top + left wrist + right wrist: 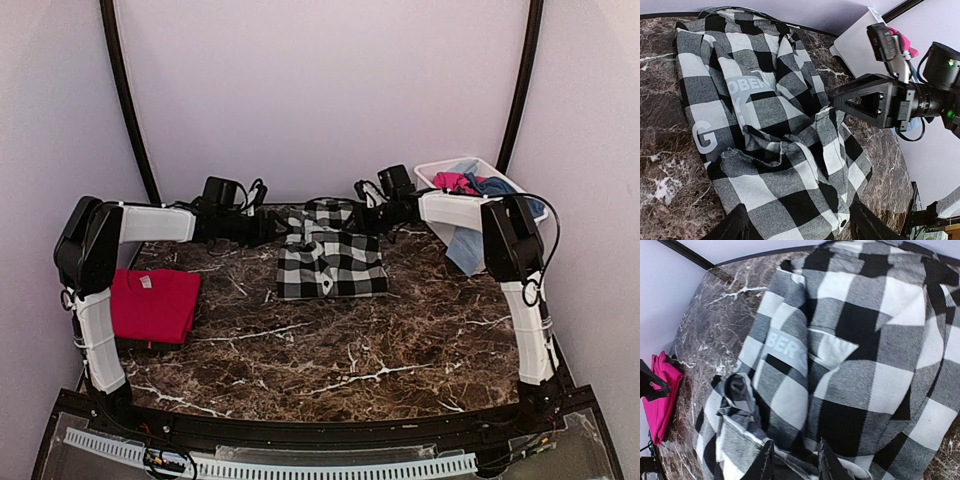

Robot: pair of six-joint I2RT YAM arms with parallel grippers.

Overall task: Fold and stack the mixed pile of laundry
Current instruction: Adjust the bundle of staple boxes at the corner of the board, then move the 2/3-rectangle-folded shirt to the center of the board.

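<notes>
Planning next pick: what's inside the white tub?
A pink piece and a blue piece bunched in the tub; light blue cloth hangs over its near wall. Anything beneath is covered.

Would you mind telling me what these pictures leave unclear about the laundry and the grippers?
- The lettering on the checked shirt: folds hide most of it in both wrist views.
- The right gripper: cloth bunches between its fingers in its own view, so a firm pinch is unclear.
- The clothes in the tub: too small from above to count, partly behind the right arm.
</notes>
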